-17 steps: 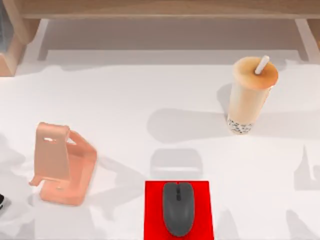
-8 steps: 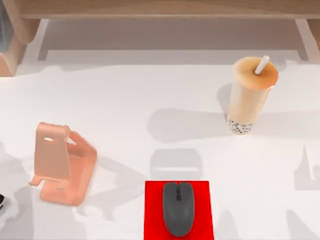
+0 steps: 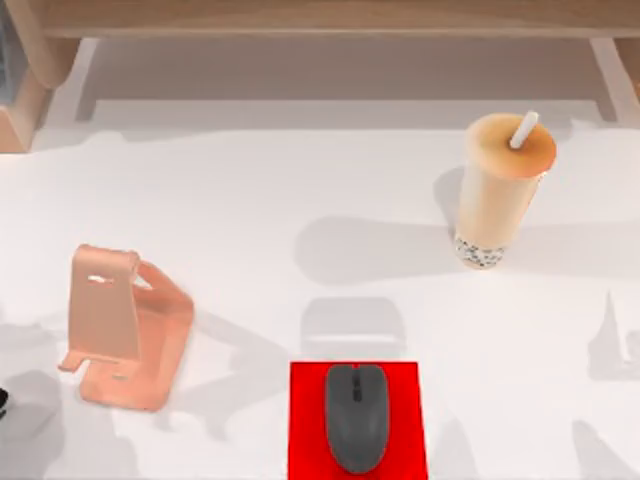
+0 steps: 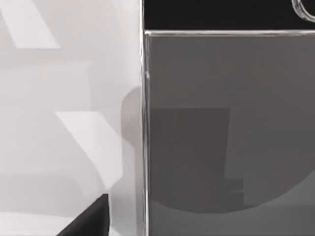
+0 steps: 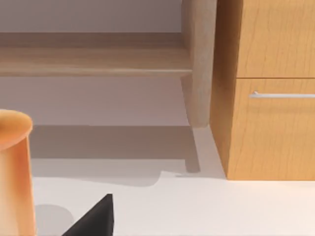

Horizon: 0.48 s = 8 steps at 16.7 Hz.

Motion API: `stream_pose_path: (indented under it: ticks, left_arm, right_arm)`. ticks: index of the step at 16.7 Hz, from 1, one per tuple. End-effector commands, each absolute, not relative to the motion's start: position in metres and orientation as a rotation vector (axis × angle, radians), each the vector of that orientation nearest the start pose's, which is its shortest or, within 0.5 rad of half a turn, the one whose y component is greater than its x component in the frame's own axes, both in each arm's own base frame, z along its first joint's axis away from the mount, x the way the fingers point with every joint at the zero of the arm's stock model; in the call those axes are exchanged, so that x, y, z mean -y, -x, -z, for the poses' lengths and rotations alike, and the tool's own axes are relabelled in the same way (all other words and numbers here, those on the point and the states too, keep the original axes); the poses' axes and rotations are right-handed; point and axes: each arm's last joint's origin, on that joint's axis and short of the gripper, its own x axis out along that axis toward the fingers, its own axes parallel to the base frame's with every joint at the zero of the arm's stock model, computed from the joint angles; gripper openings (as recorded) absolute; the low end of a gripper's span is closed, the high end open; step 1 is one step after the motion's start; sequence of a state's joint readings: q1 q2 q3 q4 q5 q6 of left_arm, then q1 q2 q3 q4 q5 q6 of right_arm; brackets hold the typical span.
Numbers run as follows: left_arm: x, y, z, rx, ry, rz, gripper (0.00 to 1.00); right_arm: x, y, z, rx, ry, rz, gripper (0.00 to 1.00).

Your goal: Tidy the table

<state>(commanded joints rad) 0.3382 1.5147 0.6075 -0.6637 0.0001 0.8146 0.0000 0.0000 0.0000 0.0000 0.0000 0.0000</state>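
The left gripper [image 3: 2,402] shows as a dark sliver at the very edge of the top view, at about 8 o'clock on the broad, matte white tabletop [image 3: 250,200]. I cannot tell whether it is wide or narrow. Just inward of it, toward 3 o'clock, stands the salmon-pink plastic phone stand [image 3: 120,325], upright on its flat base with its backrest leaning.

The right gripper [image 5: 93,219] appears as a dark tip low in its own wrist view, and its state cannot be told either. It looks past the tall orange-tan milk-tea cup with white straw [image 3: 500,185] toward the light wooden shelf unit [image 5: 266,98].

On the table as the overhead camera sees it, the cup stands at about 2 o'clock. The dark grey computer mouse [image 3: 355,415] lies on the red square mouse pad [image 3: 305,430] at 6 o'clock. The shelf unit runs along 12 o'clock.

The step in hand is probably the left arm's approach to the phone stand, its nearest object. To do it well:
- Rise above the stand before crossing over it.
- Line the jaws across the thin backrest, not the wide base.
- Descend straight, because a sideways nudge could tip it.
- Leave the cup to the right arm, since it is tall and top-heavy.
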Motion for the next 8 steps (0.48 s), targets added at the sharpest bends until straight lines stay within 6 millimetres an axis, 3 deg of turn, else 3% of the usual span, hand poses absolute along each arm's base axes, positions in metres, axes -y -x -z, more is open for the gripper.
stream_pose_path:
  ticks: [1,8]
  left_arm:
    - [-0.0694,-0.1971,-0.1081,-1.538,-0.374,0.374,1.0]
    - [-0.0694,-0.1971,-0.1081,-1.538,-0.374,0.374,0.47]
  right_arm:
    - [0.0012,-0.1057,-0.16,0.0,0.0,0.0,1.0]
    - [0.0012,-0.1057,-0.16,0.0,0.0,0.0,1.0]
